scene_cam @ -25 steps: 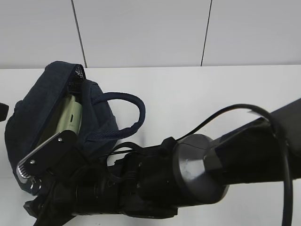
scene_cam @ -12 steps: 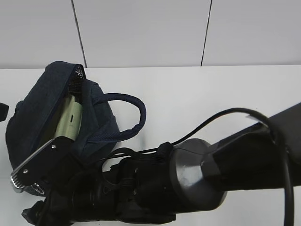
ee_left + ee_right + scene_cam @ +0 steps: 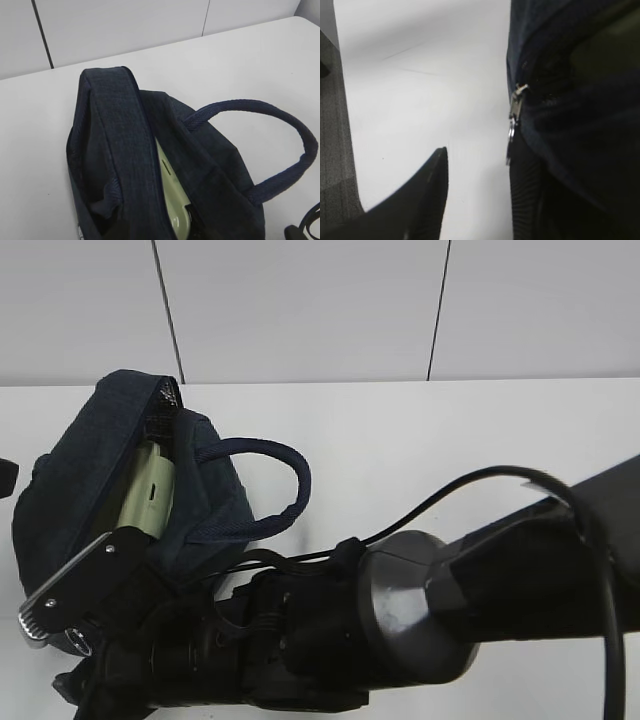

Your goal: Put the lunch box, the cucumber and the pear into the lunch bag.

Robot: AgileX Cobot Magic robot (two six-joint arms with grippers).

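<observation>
The navy lunch bag [image 3: 85,475] lies on the white table at the left with its top open. The pale green lid of the lunch box [image 3: 148,495] shows inside the opening, and also in the left wrist view [image 3: 172,202] between the bag's [image 3: 117,145] flaps. My right gripper [image 3: 58,608] reaches across to the bag's near left end. In the right wrist view it [image 3: 477,152] is open with bare table between the jaws. The metal zipper pull [image 3: 514,122] hangs just past its right finger [image 3: 525,200]. The cucumber and pear are out of view. The left gripper's fingers do not show.
The bag's looped strap handle [image 3: 285,490] sticks out to the right over the table [image 3: 450,430]. My right arm [image 3: 420,620] fills the lower part of the exterior view. A white panelled wall [image 3: 300,300] runs behind the table.
My right gripper has moved a little left and down along the bag's near end. The bag and lunch box have not moved.
</observation>
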